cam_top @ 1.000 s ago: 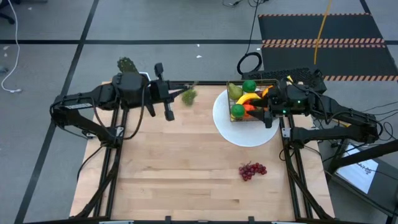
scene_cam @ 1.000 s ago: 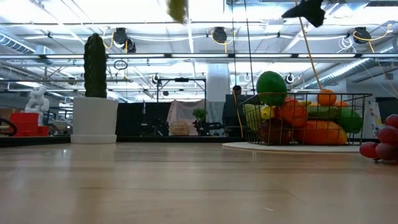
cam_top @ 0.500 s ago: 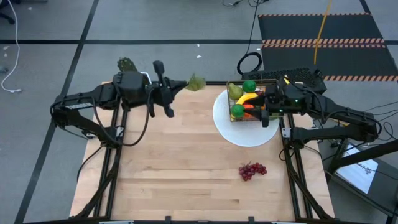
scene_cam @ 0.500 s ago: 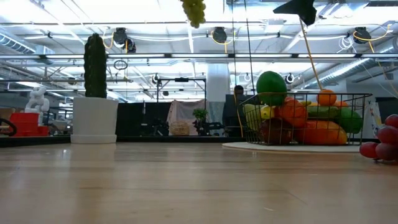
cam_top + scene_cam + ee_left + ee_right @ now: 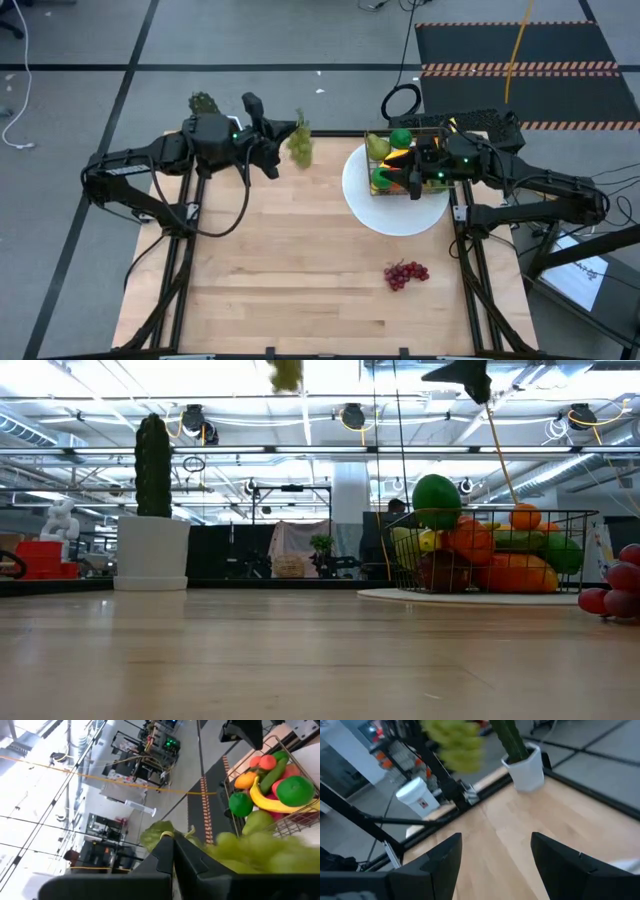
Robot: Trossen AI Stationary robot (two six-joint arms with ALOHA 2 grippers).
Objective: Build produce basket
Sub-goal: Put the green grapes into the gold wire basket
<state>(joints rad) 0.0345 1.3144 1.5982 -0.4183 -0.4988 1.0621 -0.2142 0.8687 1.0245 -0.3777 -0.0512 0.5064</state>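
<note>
The low view cuts off both arms, showing only the right gripper's fingertip and the bottom of the green grapes (image 5: 286, 373) dangling at its top edge; the high view shows the left gripper (image 5: 283, 133) clenched on that bunch's stem, above the table's (image 5: 300, 260) far edge between the cactus pot (image 5: 204, 104) and the white plate (image 5: 375, 205). The right gripper (image 5: 412, 176) hovers over the wire basket (image 5: 385, 190), fingers (image 5: 435, 865) parted and holding nothing, hiding part of the fruit piled inside. Purple grapes (image 5: 405, 273) lie alone on open tabletop nearer the front.
</note>
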